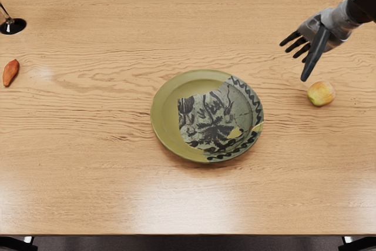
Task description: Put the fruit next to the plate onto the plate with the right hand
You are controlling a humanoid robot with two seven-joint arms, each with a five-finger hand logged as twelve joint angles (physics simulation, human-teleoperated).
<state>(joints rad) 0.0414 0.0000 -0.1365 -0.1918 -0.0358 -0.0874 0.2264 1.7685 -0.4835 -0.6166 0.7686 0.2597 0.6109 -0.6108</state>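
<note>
One hand in view: the right hand (317, 33), its arm entering from the upper right corner. It hovers above the surface (88, 163), clear of everything on it. Fingers (313, 54) spread and extended, holding nothing; they point down and to the picture's left, and the longest one reaches toward the fruit without touching it. Fruit (321, 93): small, round, yellow-green with a reddish blush, lying on the bare wood just below the fingertips and to the right of the plate (167, 110). A clear strip of wood separates it from the plate's rim. Plate sits near the middle of the surface; olive-green and round, with a dark floral and zigzag pattern across its right portion. Nothing lies on it. Surface is light wood with visible grain and soft glare toward the near edge. At the far left edge lies an elongated orange-red item (10, 72), well apart from the plate. A dark round fitting (13, 26) shows in the far left corner; what it is cannot be told.
</note>
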